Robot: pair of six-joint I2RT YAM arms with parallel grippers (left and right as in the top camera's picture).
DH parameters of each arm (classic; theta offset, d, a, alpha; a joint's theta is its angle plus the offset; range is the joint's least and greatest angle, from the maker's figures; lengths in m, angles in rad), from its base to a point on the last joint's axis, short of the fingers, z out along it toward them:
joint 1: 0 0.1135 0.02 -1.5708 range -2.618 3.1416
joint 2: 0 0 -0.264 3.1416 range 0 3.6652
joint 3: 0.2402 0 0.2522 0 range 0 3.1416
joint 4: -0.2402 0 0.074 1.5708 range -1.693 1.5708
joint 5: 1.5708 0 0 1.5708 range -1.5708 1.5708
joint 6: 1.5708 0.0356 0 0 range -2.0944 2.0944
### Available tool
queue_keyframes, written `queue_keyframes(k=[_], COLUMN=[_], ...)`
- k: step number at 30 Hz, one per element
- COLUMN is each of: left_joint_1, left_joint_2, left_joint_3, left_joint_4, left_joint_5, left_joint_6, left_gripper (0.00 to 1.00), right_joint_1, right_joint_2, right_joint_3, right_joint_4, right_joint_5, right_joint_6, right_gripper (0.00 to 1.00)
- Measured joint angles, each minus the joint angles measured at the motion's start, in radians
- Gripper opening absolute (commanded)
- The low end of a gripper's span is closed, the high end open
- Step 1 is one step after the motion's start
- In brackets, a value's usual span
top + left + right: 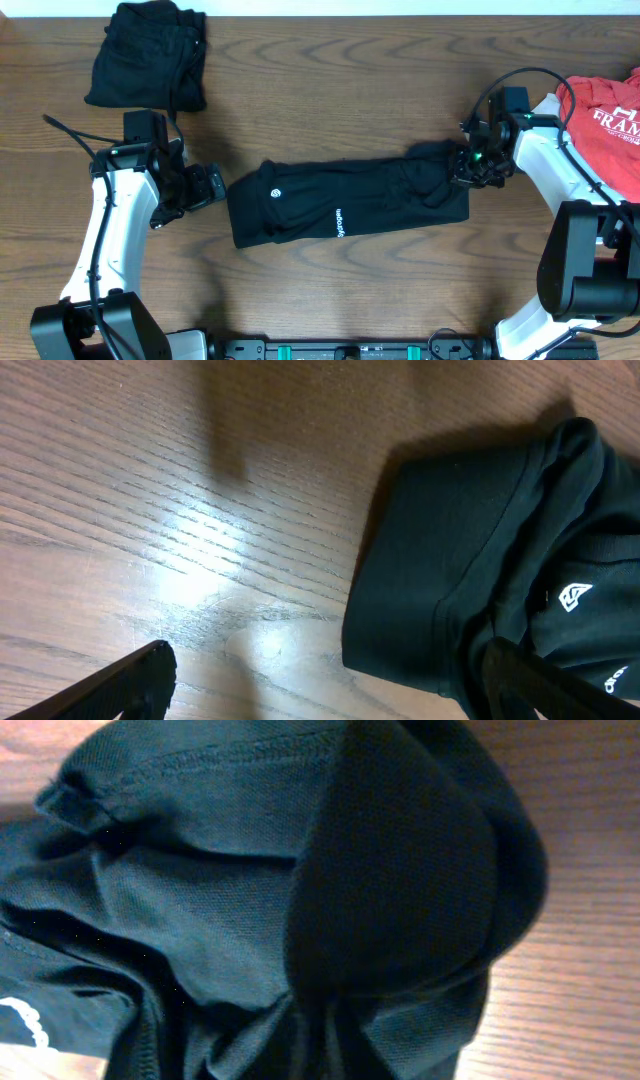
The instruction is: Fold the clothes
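While the wood table [330, 310] carries everything, the piece being worked is the black top [350, 200], already narrowed to a long band that lies between the two grippers. The red tee [605, 115] sits outboard of the right gripper [468, 165], near it but apart. A folded black pile [148, 55] lies beyond the left gripper [205, 187], on the far side and not touching it.

The right gripper is closed at its end of the band. Its wrist view is filled with bunched fabric, so it reads as pinched on the black top; the fingers themselves are hidden. The left gripper is wide open, raised above the table, just beside the opposite end, with one finger [530, 680] over the hem near the small white logo [570, 597].

Step judged: fold the band end over end. To do it well:
- Lift the pinched end only enough to clear the cloth.
- Carry it straight toward the left gripper and keep the edges lined up.
- Check that all layers came along.
- The left gripper could pin its end so the band does not slide.
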Motion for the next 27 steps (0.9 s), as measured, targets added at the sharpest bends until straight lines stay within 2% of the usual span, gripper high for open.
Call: queue_keyframes(k=[10, 27], left_joint_1=[0.0, 0.0], left_joint_2=[0.0, 0.0], left_joint_3=[0.0, 0.0], left_joint_4=[0.0, 0.0], left_joint_5=[0.0, 0.0], left_joint_6=[0.0, 0.0], left_gripper=[0.98, 0.98], right_joint_1=[0.017, 0.264], right_joint_2=[0.0, -0.024], right_joint_3=[0.0, 0.067], right_joint_4=[-0.002, -0.011], right_joint_5=[-0.018, -0.174], right_joint_6=[0.027, 0.05], right_gripper=[0.01, 0.01])
